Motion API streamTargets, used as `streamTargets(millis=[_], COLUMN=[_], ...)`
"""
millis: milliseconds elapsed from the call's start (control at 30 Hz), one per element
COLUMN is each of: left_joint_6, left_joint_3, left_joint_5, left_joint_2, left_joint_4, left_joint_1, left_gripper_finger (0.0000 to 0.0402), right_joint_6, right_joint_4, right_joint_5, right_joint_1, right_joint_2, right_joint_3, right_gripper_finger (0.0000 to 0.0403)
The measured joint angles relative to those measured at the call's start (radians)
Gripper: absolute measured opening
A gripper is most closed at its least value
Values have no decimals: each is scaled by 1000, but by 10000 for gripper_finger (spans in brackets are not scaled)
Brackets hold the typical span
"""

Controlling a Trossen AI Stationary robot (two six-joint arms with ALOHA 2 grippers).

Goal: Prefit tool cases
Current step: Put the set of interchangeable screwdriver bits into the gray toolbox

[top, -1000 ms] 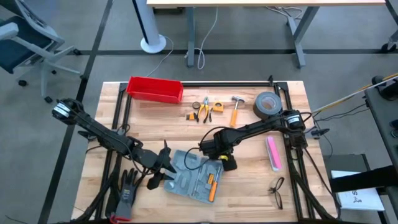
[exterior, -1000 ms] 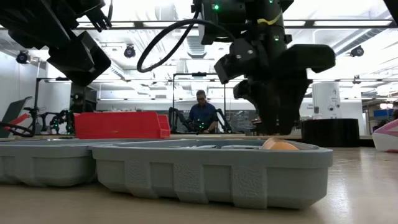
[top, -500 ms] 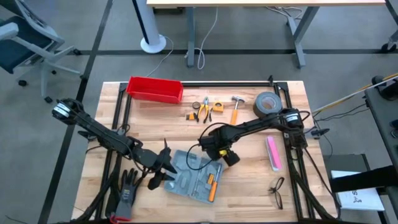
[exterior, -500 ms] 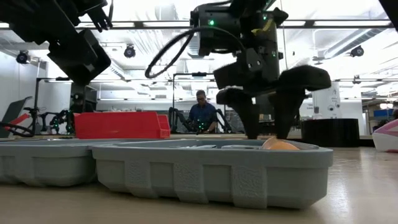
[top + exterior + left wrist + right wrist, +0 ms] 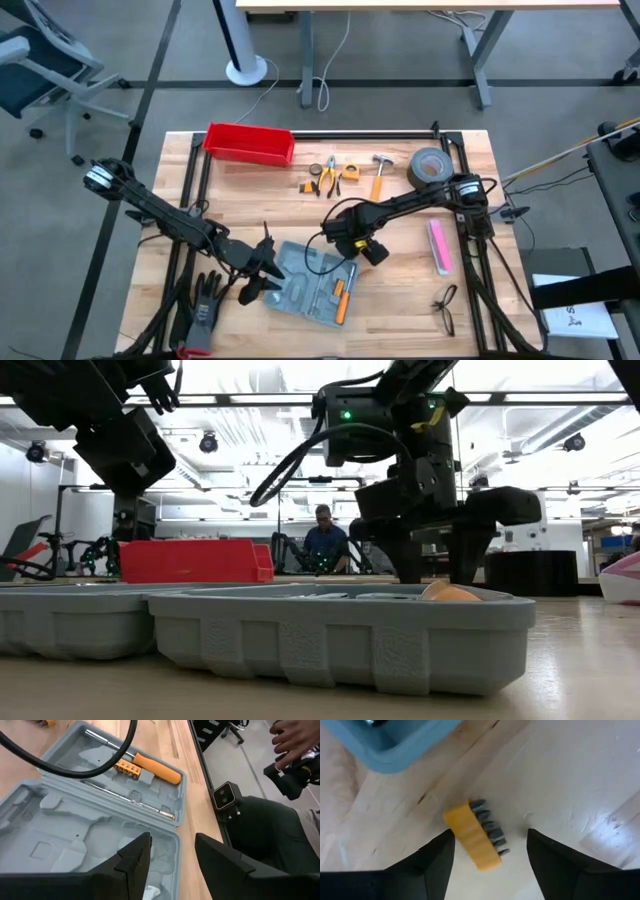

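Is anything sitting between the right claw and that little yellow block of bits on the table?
No. The right gripper hangs over the yellow bit holder with fingers open on either side, bare wood around it. The tool case lies just beyond.

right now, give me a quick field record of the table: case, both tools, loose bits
case: grey tool case lying open on the table, an orange-handled screwdriver and a yellow bit holder in its slots
left tool: over the case's near edge, open, holding nothing
right tool: open, just above a yellow bit holder lying on the wood beside the case, not gripping it
loose items: pliers, hammer, tape roll
other: red bin at the table's far edge
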Motion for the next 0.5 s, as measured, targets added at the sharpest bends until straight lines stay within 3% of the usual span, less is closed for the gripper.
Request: streamTargets(millis=[300,500], left_joint_6=[0,0], left_joint_3=[0,0], left_joint_5=[0,1], left_joint_2=[0,0], left_joint_4=[1,0], left_joint_1=[0,0], left_gripper_finger=[162,162], right_joint_6=[-13,8], right_joint_4=[59,63], right_joint_5=[0,3], right_joint_1=[1,2], right_joint_2=[-1,-2], right_joint_3=[-20,-24], right_gripper_finger=[186,119])
